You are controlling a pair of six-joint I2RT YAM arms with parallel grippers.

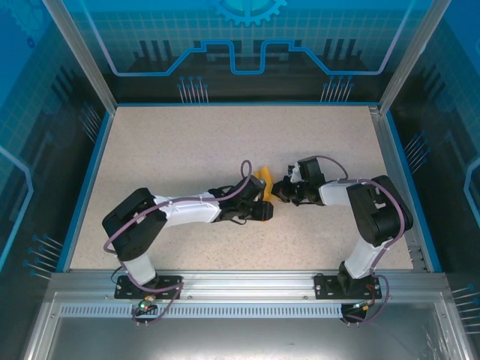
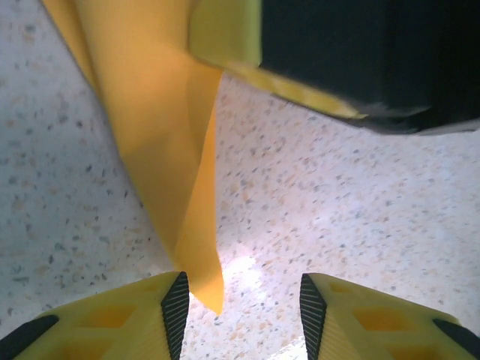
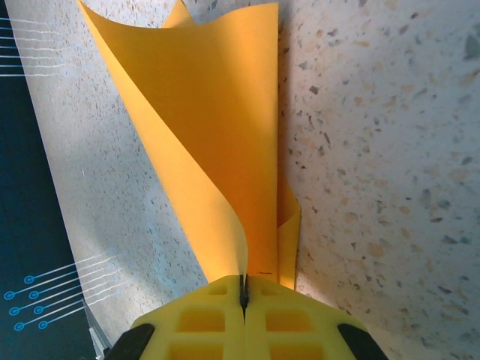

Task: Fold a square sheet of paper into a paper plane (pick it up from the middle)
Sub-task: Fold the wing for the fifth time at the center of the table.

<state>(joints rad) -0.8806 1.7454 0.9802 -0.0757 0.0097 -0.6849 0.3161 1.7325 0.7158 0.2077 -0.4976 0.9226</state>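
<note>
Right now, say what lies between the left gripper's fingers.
Left wrist view: a tip of the orange paper pokes in beside one pad of the left gripper; otherwise bare table.

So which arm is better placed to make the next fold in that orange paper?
Probably the left. The right gripper is shut on the paper and busy holding it. The left gripper is open, with the paper's tip just by one finger, so it is free to pinch.

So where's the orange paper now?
The square sheet of paper is near the middle of the table, pinched in the right gripper; in the left wrist view its corner hangs beside the open left gripper.
</note>
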